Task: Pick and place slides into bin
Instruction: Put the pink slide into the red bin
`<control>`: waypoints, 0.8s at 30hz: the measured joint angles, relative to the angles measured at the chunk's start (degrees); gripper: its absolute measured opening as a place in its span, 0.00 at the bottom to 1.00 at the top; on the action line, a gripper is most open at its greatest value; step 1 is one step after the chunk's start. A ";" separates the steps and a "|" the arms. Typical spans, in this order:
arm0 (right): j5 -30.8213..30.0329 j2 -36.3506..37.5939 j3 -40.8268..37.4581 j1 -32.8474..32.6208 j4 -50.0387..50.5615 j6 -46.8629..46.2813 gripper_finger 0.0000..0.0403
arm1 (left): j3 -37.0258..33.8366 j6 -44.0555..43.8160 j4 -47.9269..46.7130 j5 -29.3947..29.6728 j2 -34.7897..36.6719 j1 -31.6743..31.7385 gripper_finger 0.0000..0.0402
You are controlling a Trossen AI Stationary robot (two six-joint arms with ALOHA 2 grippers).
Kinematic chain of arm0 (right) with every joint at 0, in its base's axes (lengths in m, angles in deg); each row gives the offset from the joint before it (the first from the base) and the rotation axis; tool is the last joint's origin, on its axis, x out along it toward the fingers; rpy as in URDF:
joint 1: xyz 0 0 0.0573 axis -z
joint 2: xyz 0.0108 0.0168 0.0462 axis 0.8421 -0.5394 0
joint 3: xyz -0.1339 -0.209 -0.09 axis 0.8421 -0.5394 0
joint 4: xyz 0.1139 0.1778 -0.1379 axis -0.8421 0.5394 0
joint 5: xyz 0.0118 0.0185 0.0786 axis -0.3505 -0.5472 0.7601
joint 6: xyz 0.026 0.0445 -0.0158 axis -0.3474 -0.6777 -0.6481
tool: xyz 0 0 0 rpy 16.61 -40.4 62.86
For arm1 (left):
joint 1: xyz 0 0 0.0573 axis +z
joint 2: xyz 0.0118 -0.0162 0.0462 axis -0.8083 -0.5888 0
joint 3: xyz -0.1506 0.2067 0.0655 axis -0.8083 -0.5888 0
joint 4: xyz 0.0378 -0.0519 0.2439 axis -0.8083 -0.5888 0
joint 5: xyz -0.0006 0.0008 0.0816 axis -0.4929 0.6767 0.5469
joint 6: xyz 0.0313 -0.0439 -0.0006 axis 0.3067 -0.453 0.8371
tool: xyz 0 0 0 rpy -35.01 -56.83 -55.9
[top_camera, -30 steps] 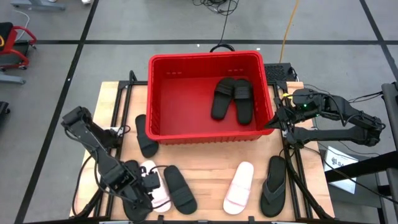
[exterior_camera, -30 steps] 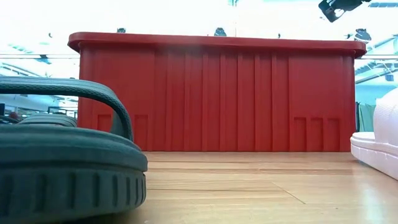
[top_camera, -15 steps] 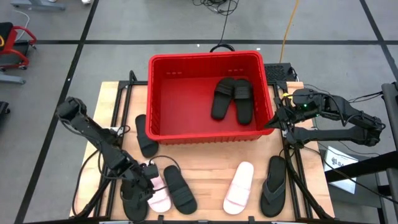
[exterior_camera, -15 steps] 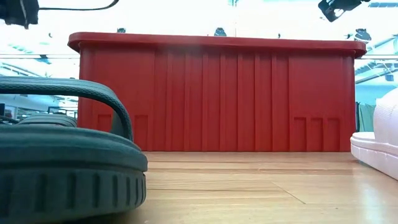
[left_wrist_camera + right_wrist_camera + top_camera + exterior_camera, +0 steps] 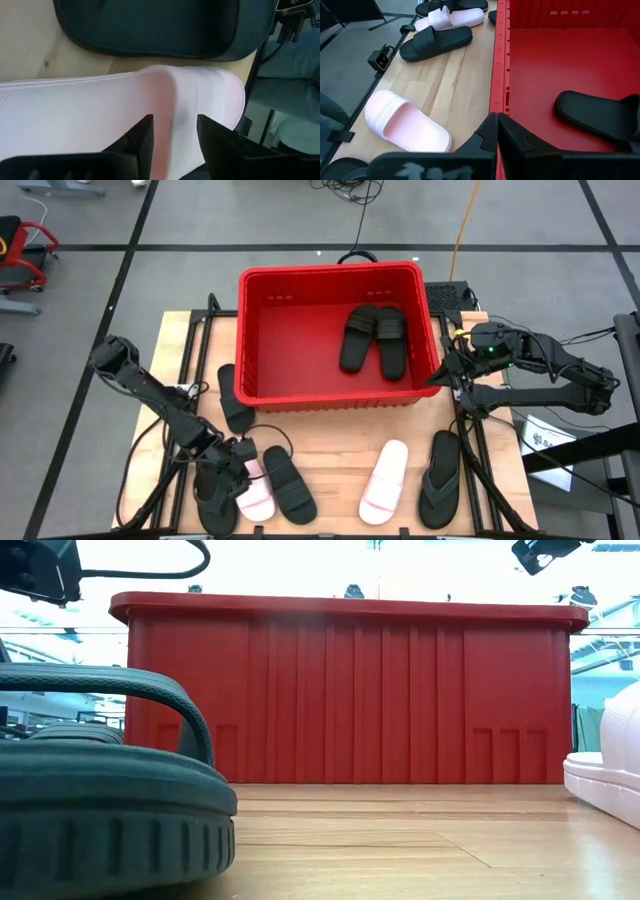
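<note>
No writing or brand mark can be read on anything here; the left gripper (image 5: 240,465) is low at the table's front-left corner, its fingers (image 5: 142,137) spread around the strap of a pale pink slide (image 5: 100,120) that lies between two black slides (image 5: 288,484). The right gripper (image 5: 437,377) waits with fingers pressed together over the right rim of the red bin (image 5: 330,402); two black slides (image 5: 375,338) already lie inside it.

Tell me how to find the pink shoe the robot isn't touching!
Start at the big red bin in the middle of the wooden table. Look in front of it, toward the right, where a pale pink slide lies alone on the wood beside a black flip-flop. The other pink slide sits to the left between black ones, under the left gripper.
</note>
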 joint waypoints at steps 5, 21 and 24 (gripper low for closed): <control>-0.02 0.00 0.00 0.00 0.00 -0.02 0.00 | 0.00 0.11 -0.51 0.00 0.00 0.05 0.36; -1.35 0.00 0.00 0.02 0.02 -1.15 0.00 | -4.61 -2.57 11.20 -2.57 -0.04 -0.73 0.36; -1.35 -0.01 0.00 0.02 0.02 -2.09 0.00 | -5.88 -3.35 12.42 -2.58 -0.04 -0.72 0.36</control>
